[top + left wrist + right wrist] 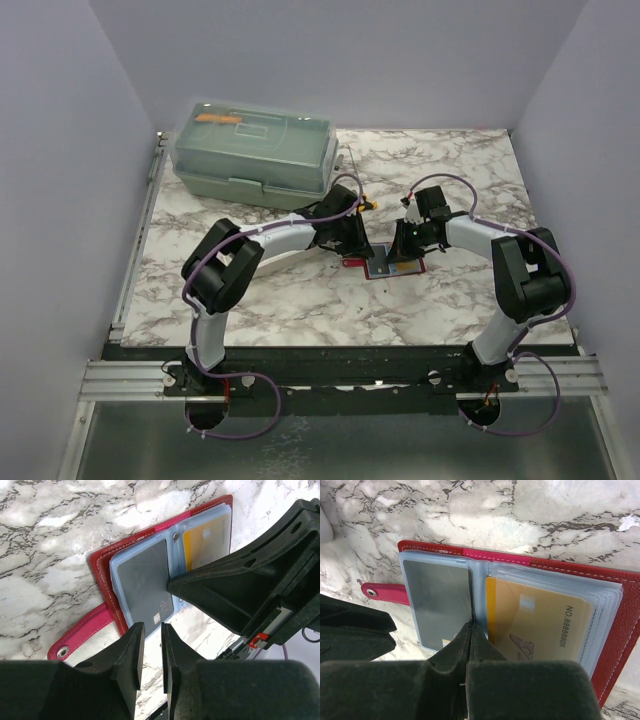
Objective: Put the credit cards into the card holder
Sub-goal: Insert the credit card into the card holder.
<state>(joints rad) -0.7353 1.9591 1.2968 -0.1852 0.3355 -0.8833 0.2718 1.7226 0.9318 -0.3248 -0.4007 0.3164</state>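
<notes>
The gold card (540, 625) in the red card holder (627, 630) reads "NO.8888805", the last digits perhaps misread.

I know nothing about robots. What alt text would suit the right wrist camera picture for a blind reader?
An open red card holder lies on a marbled table, with a dark grey card sleeved on the picture's left and a gold card on its right. The right gripper, shut, reaches in from below, its tips at the fold between the sleeves.
</notes>
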